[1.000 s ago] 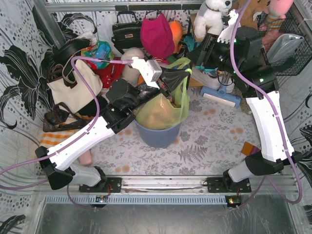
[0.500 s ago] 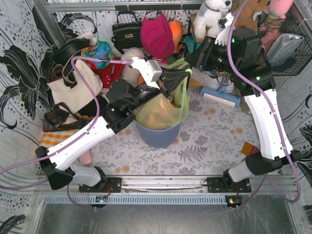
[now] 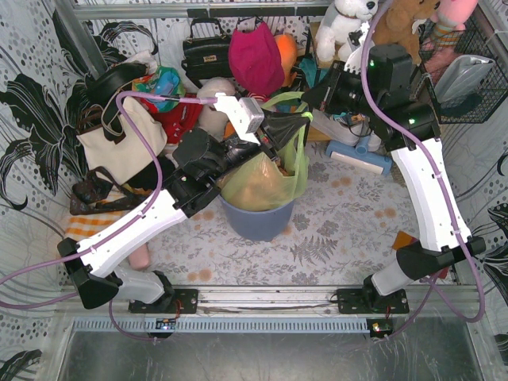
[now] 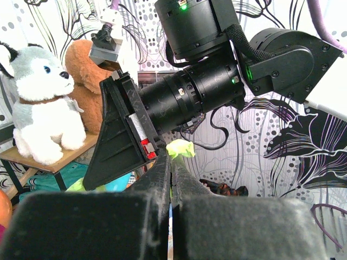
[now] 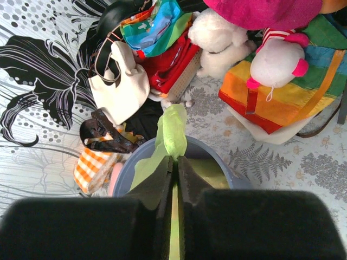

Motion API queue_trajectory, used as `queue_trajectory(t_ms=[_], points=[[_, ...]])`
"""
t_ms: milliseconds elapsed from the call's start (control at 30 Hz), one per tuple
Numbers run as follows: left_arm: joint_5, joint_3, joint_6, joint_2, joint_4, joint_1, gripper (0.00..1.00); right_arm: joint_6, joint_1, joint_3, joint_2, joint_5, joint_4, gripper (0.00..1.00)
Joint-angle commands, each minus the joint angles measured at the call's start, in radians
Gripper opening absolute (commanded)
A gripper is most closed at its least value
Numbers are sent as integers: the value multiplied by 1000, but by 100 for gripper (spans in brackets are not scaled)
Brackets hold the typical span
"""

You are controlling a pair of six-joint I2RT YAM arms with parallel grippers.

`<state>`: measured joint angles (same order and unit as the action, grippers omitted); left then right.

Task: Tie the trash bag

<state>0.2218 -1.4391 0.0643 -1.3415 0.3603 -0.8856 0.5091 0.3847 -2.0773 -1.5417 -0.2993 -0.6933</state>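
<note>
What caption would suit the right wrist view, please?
Right end effector clamps the trash bag above the bin.

The trash bag [image 3: 258,184] stands in the round blue-grey bin [image 3: 255,221] at the middle of the counter. It is thin, see-through pale-green plastic, bulging with crumpled tan paper. Its top ears are drawn up and back. One narrow strip [image 5: 172,135] runs taut into the right arm's closed jaws, and a crumpled scrap [image 4: 180,147] pokes from the left arm's closed jaws.
</note>
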Motion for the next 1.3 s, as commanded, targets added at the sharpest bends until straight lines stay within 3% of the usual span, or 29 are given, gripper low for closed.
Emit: queue_trajectory(t_ms=[0,267,333,467,533,667,867,1167,1267], points=[[6,-24,-6,1,37,-3,0,-9,-6,-13,15,13,40,0],[4,-36,-6,-5,31,-3,0,-19,-7,-68,17,14,54,0],[4,-37,-7,-5,32,-3,0,-21,-6,-73,20,17,50,8],[5,-36,-13,-4,39,-4,0,-21,-6,-65,14,17,42,41],[6,-37,-14,-5,39,-3,0,-14,-6,-48,11,16,41,48],[6,-39,-15,-6,37,-3,0,-6,-6,-37,-1,15,32,49],[4,-41,-19,-9,38,-3,0,-15,-7,-60,-32,24,6,41],[4,-43,-21,-12,35,-3,0,-23,-13,-89,-59,42,-43,43],[4,-42,-21,-13,37,-4,0,-22,-12,-85,-50,45,-41,33]])
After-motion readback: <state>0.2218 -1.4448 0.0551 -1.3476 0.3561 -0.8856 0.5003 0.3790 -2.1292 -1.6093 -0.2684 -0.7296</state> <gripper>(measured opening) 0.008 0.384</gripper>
